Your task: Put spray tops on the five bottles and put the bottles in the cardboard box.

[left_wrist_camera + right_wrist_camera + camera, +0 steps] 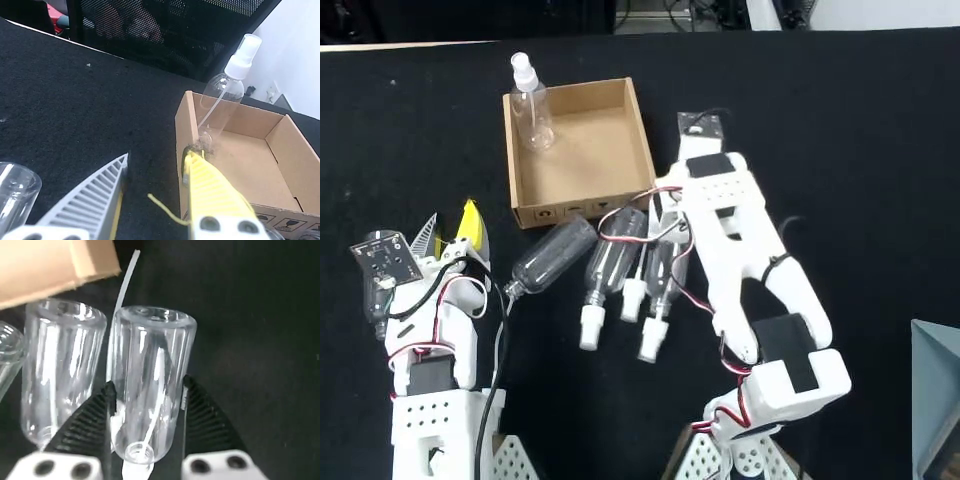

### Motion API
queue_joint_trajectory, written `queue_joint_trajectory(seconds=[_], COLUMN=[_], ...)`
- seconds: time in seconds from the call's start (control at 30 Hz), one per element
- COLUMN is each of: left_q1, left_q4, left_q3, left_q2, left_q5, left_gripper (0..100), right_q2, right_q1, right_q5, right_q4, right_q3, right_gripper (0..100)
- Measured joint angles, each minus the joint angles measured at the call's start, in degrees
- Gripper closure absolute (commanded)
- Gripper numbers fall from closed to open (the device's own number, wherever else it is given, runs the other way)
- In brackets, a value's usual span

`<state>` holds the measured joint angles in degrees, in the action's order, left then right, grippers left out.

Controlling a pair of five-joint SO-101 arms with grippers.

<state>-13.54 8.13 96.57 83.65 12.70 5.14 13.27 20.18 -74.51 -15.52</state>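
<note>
Your right gripper (147, 385) is closed on a bottle (152, 340) that lies on the tabletop (260, 340), with one finger pressed to each side around the middle of its body. Just outside the gripper, a second bottle (60, 360) lies alongside the first. A corner of the box (55, 265) sits just beyond both bottles' bases. Your left gripper (157, 160) is open, with nothing between its fingers. Ahead of it, a capped bottle (225, 95) stands in the far left corner of the box. Part of a clear bottle (15, 187) shows close beside the left gripper's grey finger.
</note>
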Motion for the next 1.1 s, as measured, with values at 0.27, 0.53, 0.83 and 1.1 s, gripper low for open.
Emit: queue_joint_trajectory(seconds=[0.27,0.53,0.83,1.1], left_q1=[0.0,0.0,0.0,0.0], left_q4=[0.0,0.0,0.0,0.0], left_q3=[0.0,0.0,0.0,0.0], left_q2=[0.0,0.0,0.0,0.0], left_q5=[0.0,0.0,0.0,0.0], left_gripper=[83,83,83,83], right_q2=[0.0,0.0,0.0,0.0], right_q1=[-4.8,-8.9,-12.6,-15.7], right_q5=[10.6,12.4,26.3,27.7], right_q4=[-2.0,-5.3,-11.6,-12.2], right_q3=[0.9,0.9,0.9,0.9], right_gripper=[98.7,98.7,98.6,98.6])
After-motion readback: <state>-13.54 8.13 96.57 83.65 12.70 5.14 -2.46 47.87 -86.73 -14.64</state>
